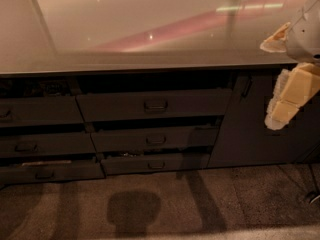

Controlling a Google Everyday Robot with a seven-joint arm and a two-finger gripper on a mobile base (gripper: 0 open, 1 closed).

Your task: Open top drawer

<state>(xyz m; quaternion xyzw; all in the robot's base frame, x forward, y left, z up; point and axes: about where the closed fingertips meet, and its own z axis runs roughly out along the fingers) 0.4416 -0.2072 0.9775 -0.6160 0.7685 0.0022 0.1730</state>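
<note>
The top drawer (115, 106) is the widest dark grey front in the middle column, just under the counter edge. Its small dark loop handle (155, 104) sits at its centre. A dark gap shows above the front. My gripper (286, 101), with cream-coloured pads, hangs at the right edge of the view in front of the cabinet door. It is well to the right of the drawer's handle, at about the same height, and touches nothing.
A glossy counter top (150, 29) runs above the drawers. Two narrower drawer fronts (156, 139) lie below the top drawer, and several more (35, 111) stand to the left. A plain dark cabinet door (245, 129) is on the right. Carpet floor (150, 204) lies in front.
</note>
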